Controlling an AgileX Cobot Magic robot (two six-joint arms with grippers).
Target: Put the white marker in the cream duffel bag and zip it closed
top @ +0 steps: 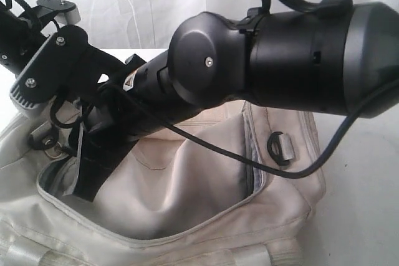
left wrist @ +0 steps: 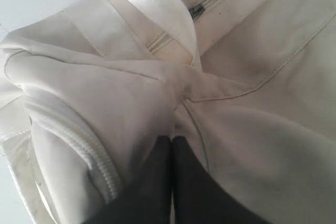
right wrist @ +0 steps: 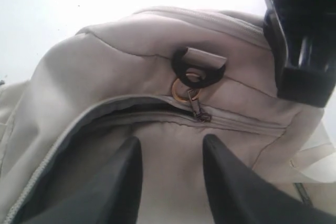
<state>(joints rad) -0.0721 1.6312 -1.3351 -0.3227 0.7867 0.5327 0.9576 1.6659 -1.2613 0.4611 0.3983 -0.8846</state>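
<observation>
On the white table (top: 368,216) the cream duffel bag (top: 187,197) gapes, left gripper (left wrist: 172,142) pressed closed, perhaps pinching cloth, right gripper (right wrist: 171,140) partly open by its zipper pull (right wrist: 198,109).

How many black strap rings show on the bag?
2: one strap ring at the right end of the bag in the exterior view, one at its left end. Others may be hidden.

Beyond your right gripper (right wrist: 171,140) you see the bag and, past it, bright, washed-out white. A white curtain (top: 124,4) with soft vertical folds hangs farther off, and a white tabletop (top: 368,210) lies below under even light.
</observation>
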